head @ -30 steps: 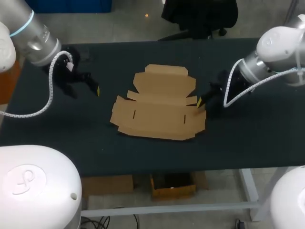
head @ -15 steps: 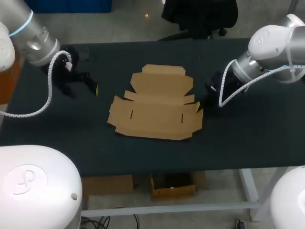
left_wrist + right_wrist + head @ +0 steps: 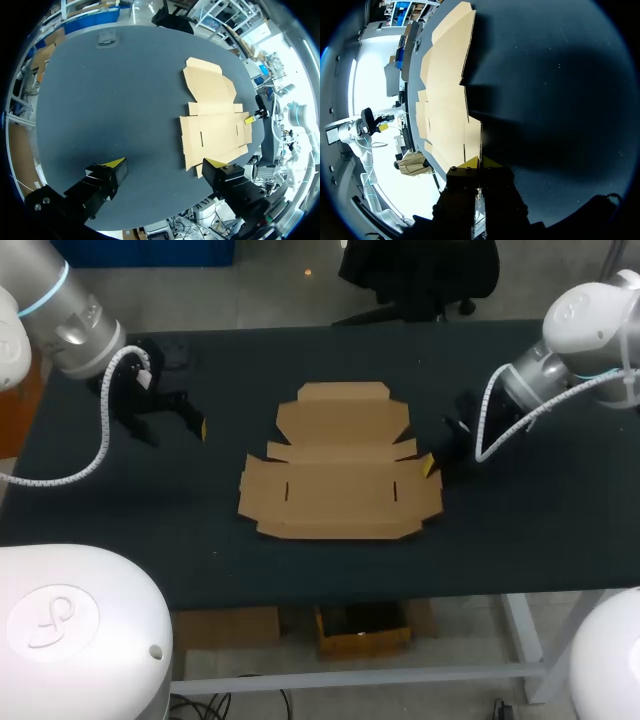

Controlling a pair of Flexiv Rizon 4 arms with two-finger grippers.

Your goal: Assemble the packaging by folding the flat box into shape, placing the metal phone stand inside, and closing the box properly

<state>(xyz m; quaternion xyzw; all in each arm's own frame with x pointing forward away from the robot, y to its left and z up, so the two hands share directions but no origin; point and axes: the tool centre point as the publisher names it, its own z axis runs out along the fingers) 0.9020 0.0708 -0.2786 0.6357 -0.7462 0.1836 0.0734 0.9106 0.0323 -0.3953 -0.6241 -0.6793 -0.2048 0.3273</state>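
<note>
Dark table, flat box lying unfolded at its middle; the weak point is the grip.
Head view: right gripper at the box's right edge, left gripper well apart. Left wrist view: fingers spread wide, empty; what I take for the phone stand sits far ahead. Right wrist view: tips pressed narrow, seemingly pinching the cardboard edge. With nothing pinning the other side, I judge a lift could drag the whole sheet, slip off, or crease it.
</note>
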